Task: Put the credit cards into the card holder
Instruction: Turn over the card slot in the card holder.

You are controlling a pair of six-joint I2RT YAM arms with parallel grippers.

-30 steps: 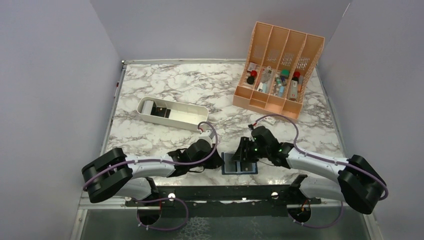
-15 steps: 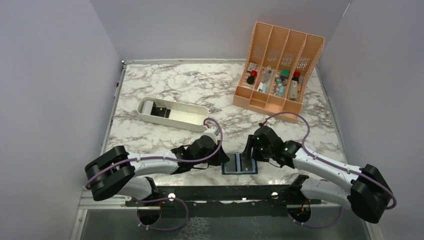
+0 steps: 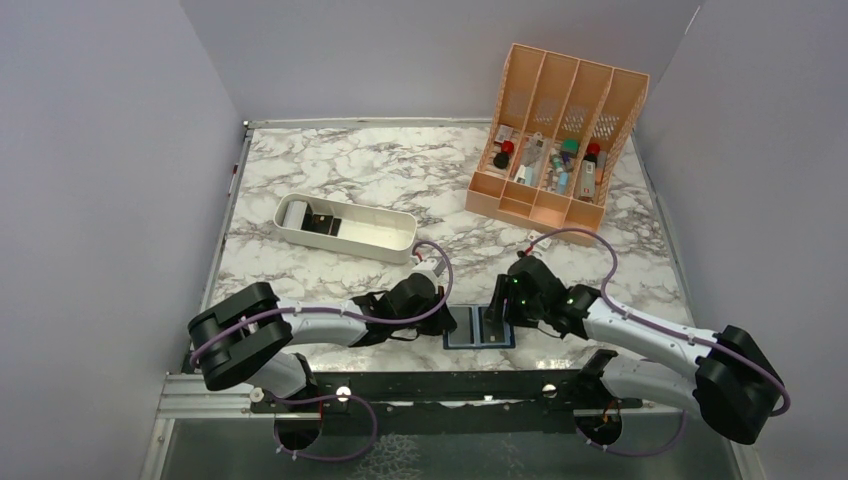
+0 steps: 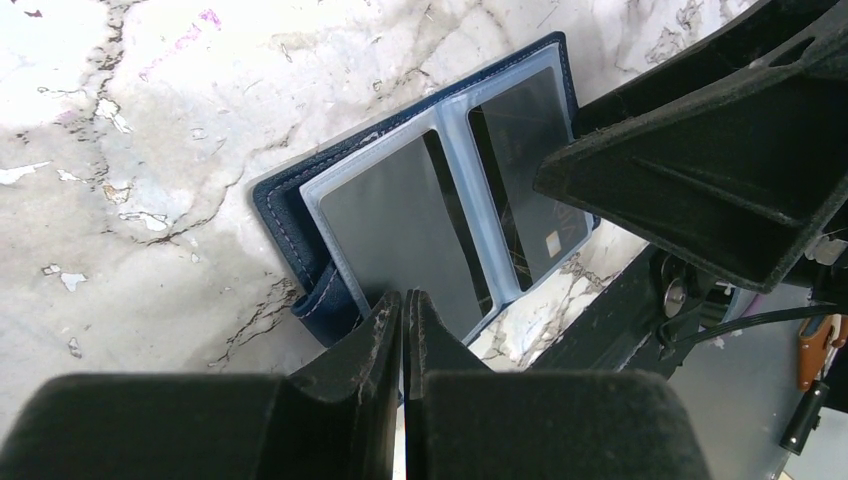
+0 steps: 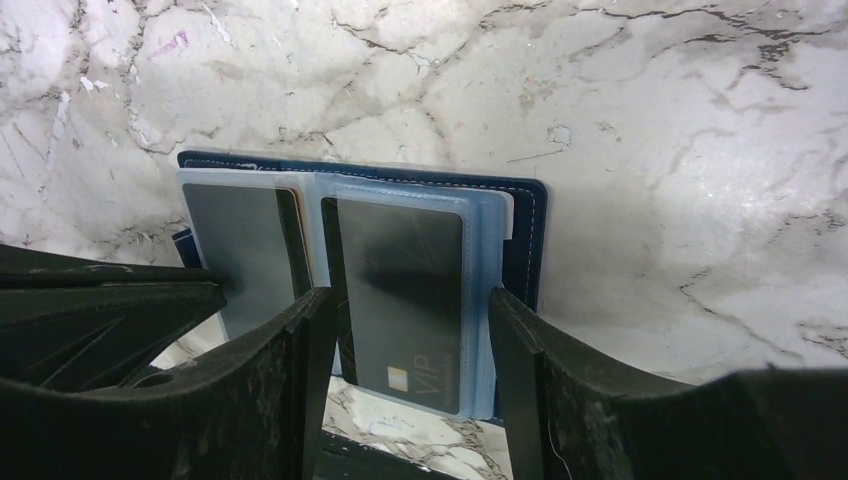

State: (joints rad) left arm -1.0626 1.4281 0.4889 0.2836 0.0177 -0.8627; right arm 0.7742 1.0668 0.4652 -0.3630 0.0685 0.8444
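Top external view places the card holder (image 3: 479, 327) open and flat at the near edge of the marble desk (image 3: 340, 165), between our two arms. Our left hand (image 4: 405, 298) is pressed together beside the snap tab (image 4: 325, 305) (touching or not, we cannot tell). Our right hand (image 5: 408, 300) is spread over the right pocket (image 5: 480, 250), which holds a dark credit card (image 5: 400, 270); a second card (image 5: 240, 250) fills the left pocket (image 5: 250, 177).
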